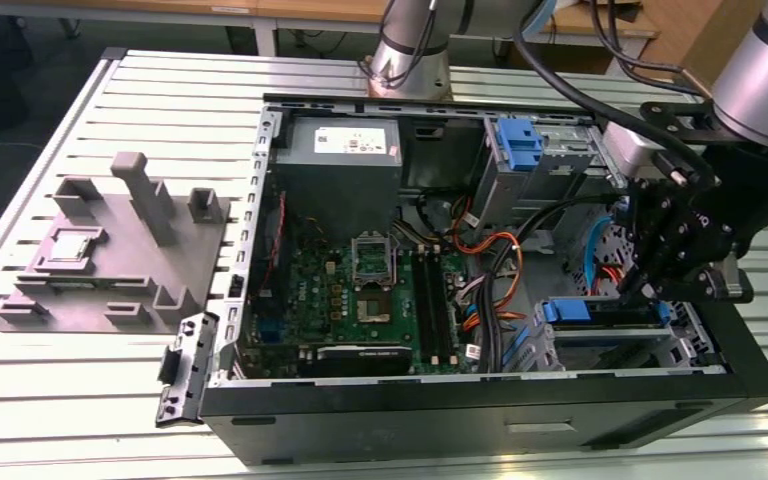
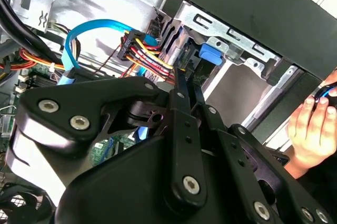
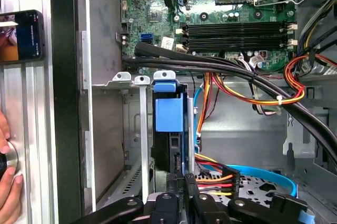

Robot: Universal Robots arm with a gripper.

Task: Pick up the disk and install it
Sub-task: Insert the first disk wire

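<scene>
Just ahead of the gripper (image 1: 658,290), the disk (image 3: 169,109) sits in its bay.
Fingers clenched on its rear edge, apparently pushing it home inside the computer case (image 1: 491,415).

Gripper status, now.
Gripper: down inside the computer case, at the disk seated in its drive bay; nearly shut.

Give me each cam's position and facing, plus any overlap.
Exterior view: off the arm, above, looking down into the open computer case; arm and gripper over the drive bay.
First wrist view: on the arm, looking along the gripper at the disk in the bay, motherboard beyond.
Second wrist view: on the arm, behind the gripper, facing the bay; a person's hand outside the case.
All share the disk's blue carrier.
</scene>
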